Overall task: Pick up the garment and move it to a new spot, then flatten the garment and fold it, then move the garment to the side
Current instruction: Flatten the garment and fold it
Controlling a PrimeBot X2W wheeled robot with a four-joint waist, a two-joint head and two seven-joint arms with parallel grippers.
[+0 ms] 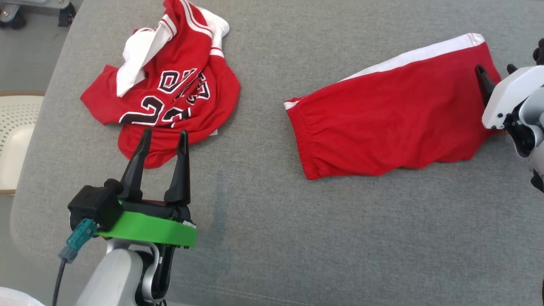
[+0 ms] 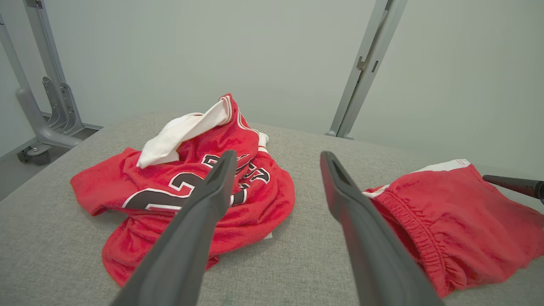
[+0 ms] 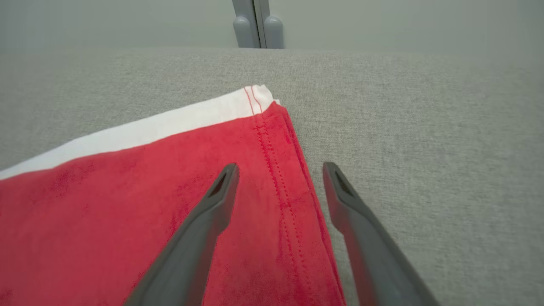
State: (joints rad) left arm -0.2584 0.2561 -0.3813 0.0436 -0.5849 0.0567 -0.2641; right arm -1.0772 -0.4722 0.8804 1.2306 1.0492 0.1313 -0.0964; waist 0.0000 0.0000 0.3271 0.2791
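A crumpled red jersey [image 1: 170, 91] with white trim and black numbers lies at the far left of the grey padded surface [image 1: 263, 204]. Just short of its near hem, my left gripper [image 1: 165, 134] stands open and holds nothing. The left wrist view shows the jersey [image 2: 170, 187] ahead of the open left gripper [image 2: 276, 155]. Red shorts [image 1: 391, 123] with a white side stripe lie flat on the right. My right gripper [image 1: 494, 68] is open over their right hem. In the right wrist view the right gripper [image 3: 278, 165] straddles the shorts' [image 3: 127, 212] stitched hem, one finger above red cloth and the other above grey padding.
A white perforated object [image 1: 17, 127] sits beside the surface's left edge. A metal frame on casters [image 1: 38, 10] stands at the far left corner. An upright grey post [image 2: 365, 68] rises behind the surface. Bare padding stretches between the two garments and along the near side.
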